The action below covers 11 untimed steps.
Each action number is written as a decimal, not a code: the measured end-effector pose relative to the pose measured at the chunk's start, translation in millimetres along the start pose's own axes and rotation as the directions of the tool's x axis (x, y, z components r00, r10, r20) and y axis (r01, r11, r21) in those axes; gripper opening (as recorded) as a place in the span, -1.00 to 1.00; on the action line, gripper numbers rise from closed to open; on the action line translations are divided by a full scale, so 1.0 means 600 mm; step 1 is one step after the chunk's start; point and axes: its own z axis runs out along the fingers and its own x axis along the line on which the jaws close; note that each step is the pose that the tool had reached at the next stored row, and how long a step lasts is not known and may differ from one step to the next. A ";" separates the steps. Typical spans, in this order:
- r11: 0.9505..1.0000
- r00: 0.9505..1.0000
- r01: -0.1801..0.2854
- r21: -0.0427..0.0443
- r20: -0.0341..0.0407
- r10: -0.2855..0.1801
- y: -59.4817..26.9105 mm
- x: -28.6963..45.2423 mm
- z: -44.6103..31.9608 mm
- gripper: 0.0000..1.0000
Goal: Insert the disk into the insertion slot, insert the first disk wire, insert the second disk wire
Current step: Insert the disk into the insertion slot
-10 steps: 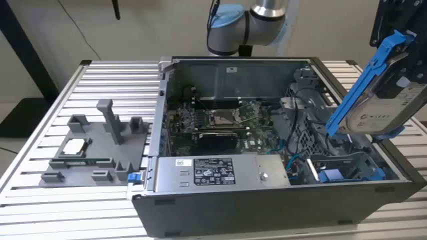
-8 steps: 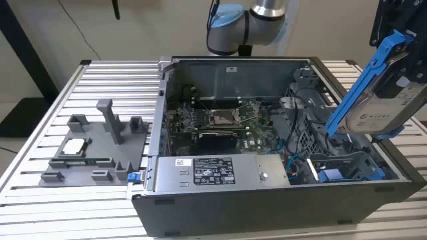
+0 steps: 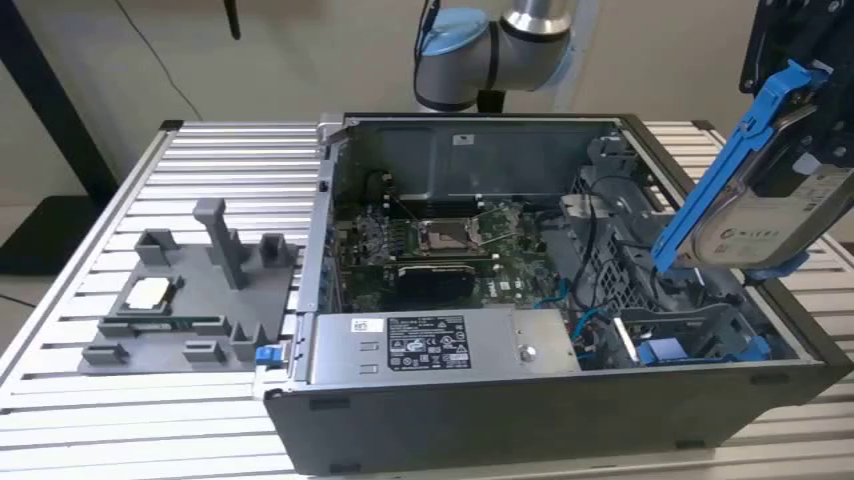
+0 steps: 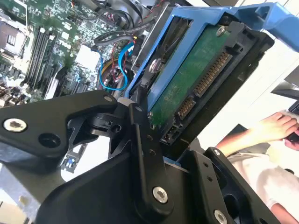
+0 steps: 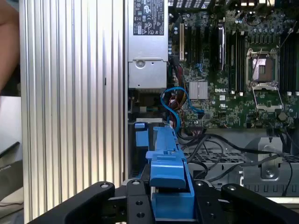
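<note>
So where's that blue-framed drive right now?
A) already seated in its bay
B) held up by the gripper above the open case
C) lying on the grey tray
B: the gripper clamps the disk, which hangs tilted over the open case in the exterior view.

**Disk up in the air, slot not filled yet**

The disk (image 3: 781, 205) is a silver-grey drive with a white label, clipped in a bright blue frame (image 3: 727, 160). It sits steeply tilted on edge above the computer case (image 3: 534, 420), over the corner on the exterior view's right. In the second wrist view its green circuit-board side (image 4: 196, 79) shows. The insertion slot (image 3: 687, 325), a grey metal bay, is inside that same corner, below the disk and apart from it. A thin blue wire (image 5: 162, 98) curls inside the case near the slot.
</note>
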 end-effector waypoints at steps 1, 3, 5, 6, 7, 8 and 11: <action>1.000 1.000 0.000 0.000 0.000 0.000 0.000 0.000 0.001 -0.34; 1.000 1.000 0.000 0.001 0.000 0.000 0.000 0.000 0.004 -0.34; 1.000 1.000 0.000 0.002 0.000 0.000 0.000 0.001 0.007 -0.34; 1.000 1.000 0.000 0.002 0.000 0.000 0.000 0.002 0.009 -0.34; 1.000 1.000 0.000 0.002 0.000 0.000 0.000 0.002 0.011 -0.34; 1.000 1.000 0.000 0.002 0.000 0.000 -0.001 0.003 0.013 -0.34; 1.000 1.000 0.000 0.003 0.000 0.000 -0.001 0.005 0.019 -0.34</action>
